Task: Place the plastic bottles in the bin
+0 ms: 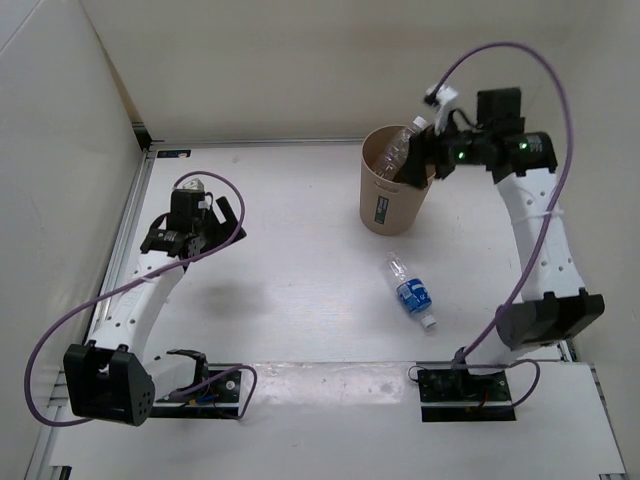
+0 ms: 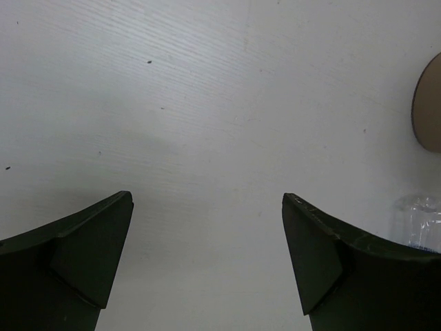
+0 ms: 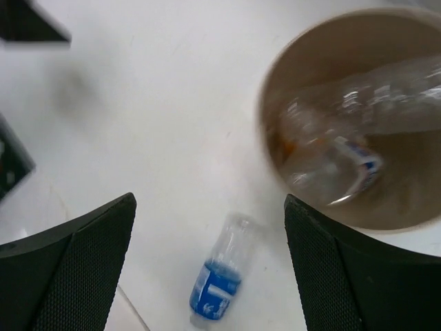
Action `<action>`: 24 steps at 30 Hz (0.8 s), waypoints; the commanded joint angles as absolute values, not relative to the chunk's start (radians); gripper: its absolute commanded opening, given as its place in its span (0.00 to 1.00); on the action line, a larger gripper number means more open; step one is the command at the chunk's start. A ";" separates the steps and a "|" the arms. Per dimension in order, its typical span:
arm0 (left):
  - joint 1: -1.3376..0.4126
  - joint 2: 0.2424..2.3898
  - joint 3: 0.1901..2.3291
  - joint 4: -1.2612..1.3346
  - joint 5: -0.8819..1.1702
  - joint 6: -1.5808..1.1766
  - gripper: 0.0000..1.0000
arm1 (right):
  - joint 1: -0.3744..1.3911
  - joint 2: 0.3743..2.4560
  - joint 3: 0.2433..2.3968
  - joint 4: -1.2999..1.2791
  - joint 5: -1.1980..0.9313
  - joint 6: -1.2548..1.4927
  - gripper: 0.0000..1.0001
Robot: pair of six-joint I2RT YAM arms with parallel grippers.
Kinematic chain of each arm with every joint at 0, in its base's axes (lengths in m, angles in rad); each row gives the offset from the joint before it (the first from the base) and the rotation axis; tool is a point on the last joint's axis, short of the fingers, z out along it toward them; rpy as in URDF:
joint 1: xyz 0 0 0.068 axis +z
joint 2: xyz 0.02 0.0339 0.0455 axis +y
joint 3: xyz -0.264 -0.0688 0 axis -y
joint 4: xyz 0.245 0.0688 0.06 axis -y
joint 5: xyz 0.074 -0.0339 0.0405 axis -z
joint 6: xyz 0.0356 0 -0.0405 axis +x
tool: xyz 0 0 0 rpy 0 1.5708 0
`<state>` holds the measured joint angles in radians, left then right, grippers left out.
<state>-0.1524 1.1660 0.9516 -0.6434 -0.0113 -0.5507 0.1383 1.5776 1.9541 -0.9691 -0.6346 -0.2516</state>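
A: Over the bin (image 1: 385, 210), far right of the desk (image 1: 290, 300): right pincer (image 1: 418, 165) hangs at the rim, fingers spread wide, nothing between them
B: bottle?
A: clear bottle (image 1: 398, 152) is inside the bin, tilted, neck end up near the far rim. Right wrist view has it blurred (image 3: 358, 131), lying across the bin's mouth (image 3: 264, 117), with the pincer (image 3: 209, 200) apart from it
B: others?
A: blue-label bottle (image 1: 410, 291) lies on its side on the desk, just in front of the bin, not touching it. It also shows between the right fingers from above (image 3: 219, 283). Orange smudge low in the bin, too blurred to tell
B: left arm?
A: left pincer (image 1: 215, 222) is well apart on the left, spread open over bare desk (image 2: 207, 196); bin edge (image 2: 431, 103) and the blue-label bottle (image 2: 420, 221) show at its frame's right border
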 commanded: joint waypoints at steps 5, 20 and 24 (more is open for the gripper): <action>-0.150 1.072 0.893 -0.670 0.025 -0.532 1.00 | 0.426 1.158 1.380 -0.871 -0.508 -0.591 0.91; -0.144 0.980 0.824 -0.670 0.003 -0.563 1.00 | 0.514 1.287 1.146 -1.023 -0.313 -0.560 0.91; -0.141 0.948 0.805 -0.678 0.003 -0.584 1.00 | 0.471 1.367 1.131 -1.042 -0.298 -0.536 0.91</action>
